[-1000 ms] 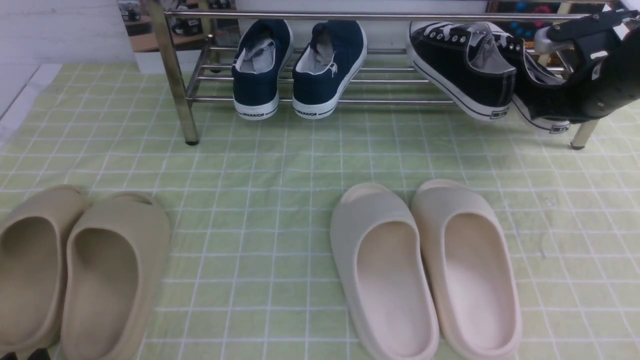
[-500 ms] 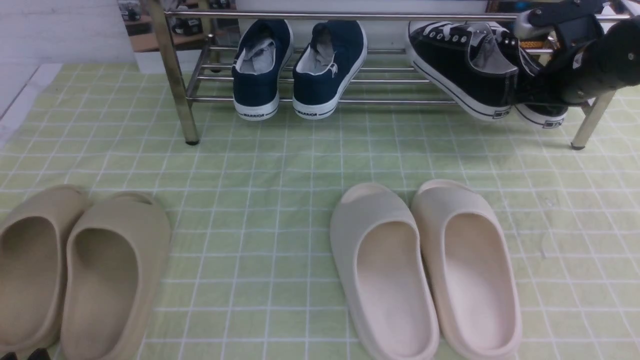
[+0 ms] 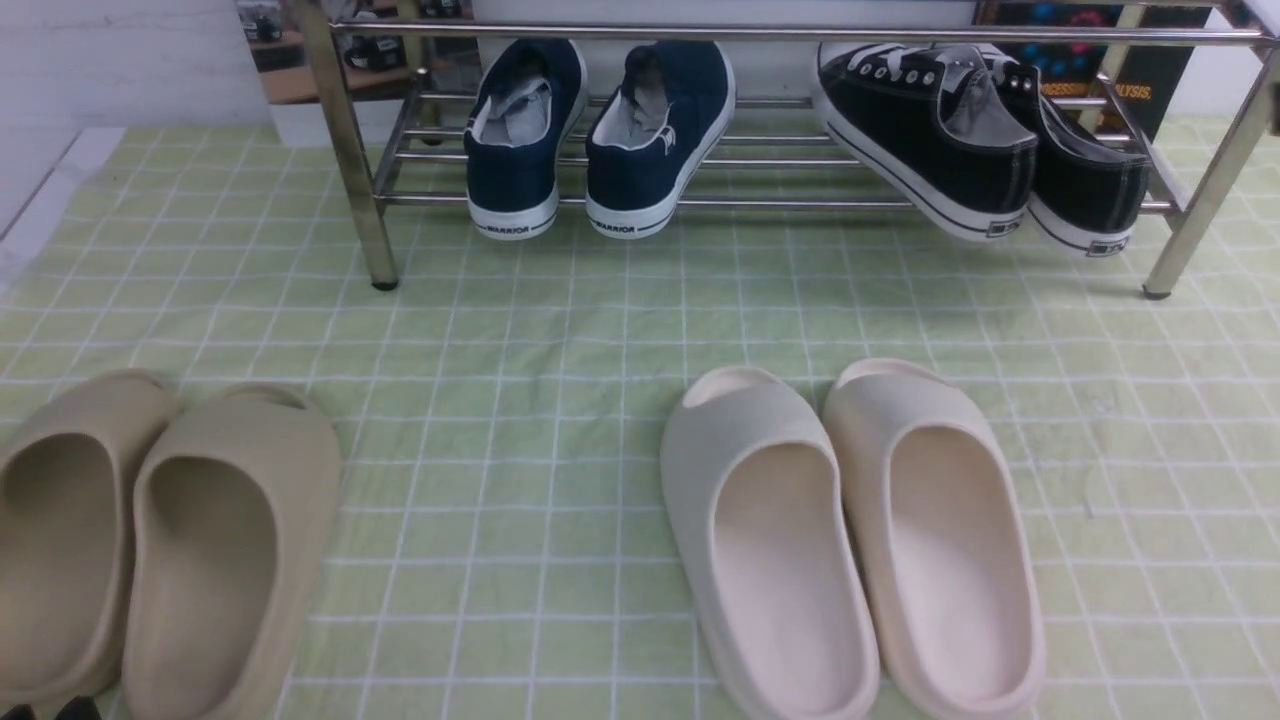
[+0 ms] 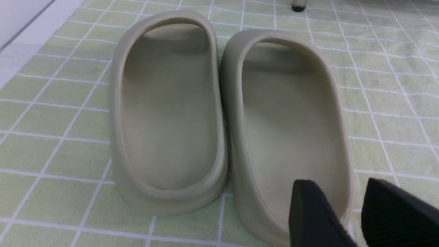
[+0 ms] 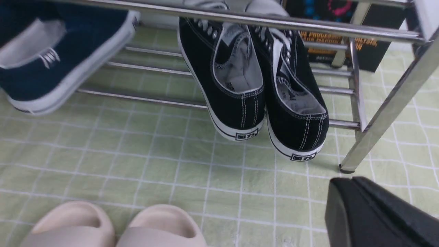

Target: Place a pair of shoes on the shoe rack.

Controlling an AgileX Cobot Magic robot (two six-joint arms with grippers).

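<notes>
Bright, even light; soft shadows; right wrist view slightly blurred.

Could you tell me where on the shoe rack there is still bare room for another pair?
On the shoe rack, bars lie bare between the left leg and the navy sneakers, and in a wider gap between those and the black sneakers. The right end is crowded: the black pair sits close to the right leg. The green cloth lies bare between rack and slides.

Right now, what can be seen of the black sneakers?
The black sneakers are a low-top canvas pair with white laces, white soles, grey lining and white stitching at the heels. They sit side by side, touching, at the right end of the shoe rack, resting tilted on its slanted bars, heels towards the camera. No gripper touches them.
</notes>
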